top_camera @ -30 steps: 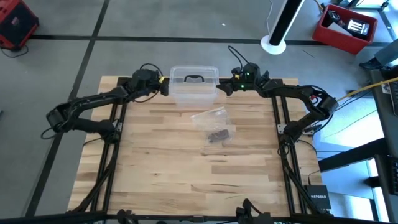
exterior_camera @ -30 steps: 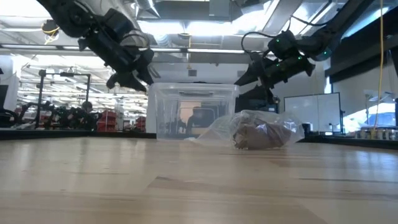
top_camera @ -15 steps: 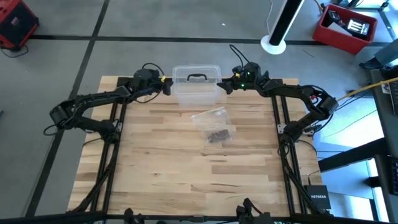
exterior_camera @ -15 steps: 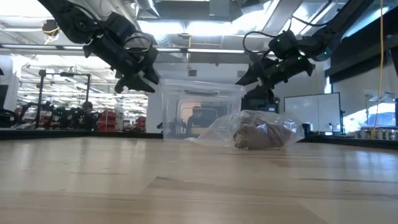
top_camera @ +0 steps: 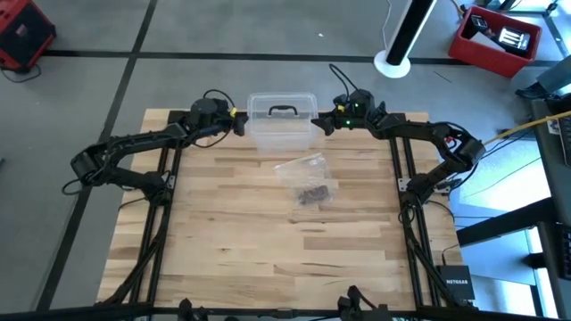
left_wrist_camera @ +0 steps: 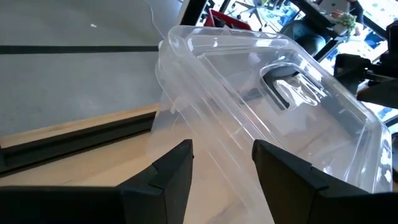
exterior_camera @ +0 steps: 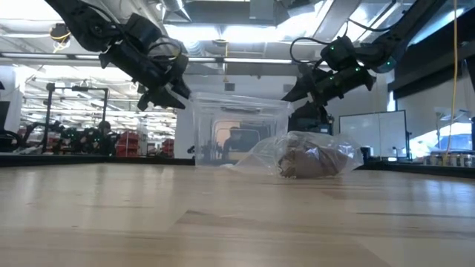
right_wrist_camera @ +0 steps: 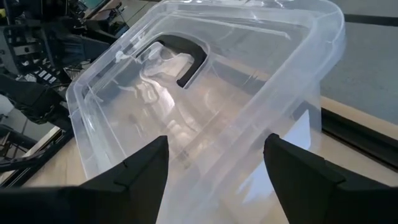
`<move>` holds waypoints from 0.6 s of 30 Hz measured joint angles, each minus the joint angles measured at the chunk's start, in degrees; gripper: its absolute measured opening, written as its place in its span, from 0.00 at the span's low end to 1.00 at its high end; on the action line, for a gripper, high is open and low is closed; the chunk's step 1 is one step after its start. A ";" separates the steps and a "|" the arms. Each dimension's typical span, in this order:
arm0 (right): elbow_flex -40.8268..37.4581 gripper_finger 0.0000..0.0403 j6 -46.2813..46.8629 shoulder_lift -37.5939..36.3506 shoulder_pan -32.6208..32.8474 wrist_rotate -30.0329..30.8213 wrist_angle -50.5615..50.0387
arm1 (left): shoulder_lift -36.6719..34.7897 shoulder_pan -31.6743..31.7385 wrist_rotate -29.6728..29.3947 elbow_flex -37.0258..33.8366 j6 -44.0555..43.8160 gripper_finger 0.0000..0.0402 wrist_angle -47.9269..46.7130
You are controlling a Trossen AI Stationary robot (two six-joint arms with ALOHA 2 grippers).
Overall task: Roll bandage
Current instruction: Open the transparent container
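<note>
The bandage (top_camera: 312, 193) is a dull brown bundle inside a crinkled clear plastic bag (top_camera: 306, 176) that lies on the middle of the table; it also shows in the low view (exterior_camera: 308, 160). A clear plastic box (top_camera: 281, 125) with a dark handle (top_camera: 281, 112) stands at the far edge. My left gripper (top_camera: 239, 125) is open at the box's left side, and my right gripper (top_camera: 318, 125) is open at its right side. The box's edge lies between each gripper's fingers in the wrist views (left_wrist_camera: 221, 149) (right_wrist_camera: 214, 140). My left gripper comes level from the table's left at the box's left rim (left_wrist_camera: 186, 93), with its open fingers on either side of that edge. Whether they touch it I cannot tell. My right gripper comes level from the table's right at the box's right rim (right_wrist_camera: 292, 68), fingers wide apart. Touch cannot be told.
The bare wooden table (top_camera: 268, 250) stretches from the bag to the near edge. Beyond the far edge are a grey floor, a white pole base (top_camera: 393, 62) and a red bin (top_camera: 495, 40).
My left gripper has gone a little toward the table's right edge, up against the box. The box has slid a short way toward the right. My right gripper has kept its place.
</note>
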 joint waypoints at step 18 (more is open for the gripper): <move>-0.01 0.64 -1.23 -5.15 2.94 0.94 -0.73 | -3.63 -1.38 -0.48 0.07 1.48 0.41 0.72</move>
